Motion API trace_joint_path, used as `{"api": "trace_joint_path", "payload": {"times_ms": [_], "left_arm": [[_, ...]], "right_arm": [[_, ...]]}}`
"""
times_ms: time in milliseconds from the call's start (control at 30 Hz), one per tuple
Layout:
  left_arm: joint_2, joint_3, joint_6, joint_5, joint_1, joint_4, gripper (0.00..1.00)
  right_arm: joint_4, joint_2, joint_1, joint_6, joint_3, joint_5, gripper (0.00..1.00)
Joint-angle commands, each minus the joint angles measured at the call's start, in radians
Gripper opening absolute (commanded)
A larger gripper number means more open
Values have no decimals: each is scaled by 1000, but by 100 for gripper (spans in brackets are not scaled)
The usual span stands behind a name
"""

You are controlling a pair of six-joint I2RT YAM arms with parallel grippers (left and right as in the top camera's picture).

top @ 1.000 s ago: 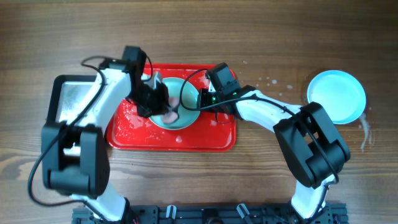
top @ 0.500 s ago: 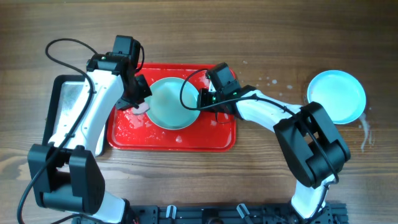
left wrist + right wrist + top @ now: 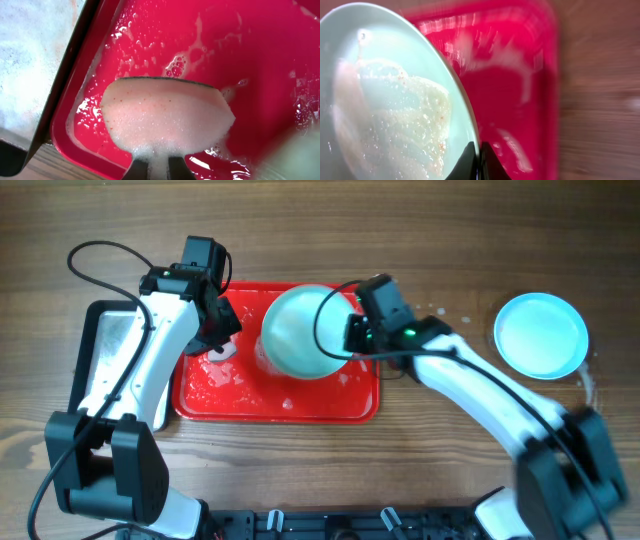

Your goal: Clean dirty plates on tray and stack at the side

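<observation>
A pale blue plate [image 3: 303, 332] is held above the red tray [image 3: 210, 400], lifted and tilted. My right gripper [image 3: 350, 335] is shut on its right rim. In the right wrist view the plate [image 3: 385, 100] carries foam and small orange specks, and the jaws [image 3: 478, 162] pinch its rim. My left gripper [image 3: 222, 342] is shut on a foamy sponge [image 3: 167, 117] over the tray's wet left part [image 3: 260, 55]. Another blue plate [image 3: 541, 334] lies on the table at the right. I see no third plate.
A black-rimmed silvery metal tray [image 3: 112, 345] with foam stands left of the red tray, also in the left wrist view [image 3: 35, 55]. Water drops spot the wooden table [image 3: 440, 240] between the red tray and the right plate.
My left gripper drew the sponge off the plate to the tray's left side. My right gripper then lifted and tilted the plate above the tray.
</observation>
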Motion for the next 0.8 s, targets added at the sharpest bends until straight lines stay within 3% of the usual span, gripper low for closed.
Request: {"api": "trace_joint_path", "payload": {"times_ms": [0, 200, 533, 767], "left_arm": [[-18, 10, -14, -20, 2, 2, 4], [-18, 10, -14, -19, 2, 3, 4], [-18, 10, -14, -12, 2, 3, 4], [-18, 10, -14, -12, 2, 25, 4]], "right_arm": [[-82, -192, -6, -1, 2, 233, 4], [-294, -467, -170, 70, 2, 320, 5], [-378, -503, -624, 17, 0, 177, 4], [-332, -505, -659, -163, 0, 129, 4]]}}
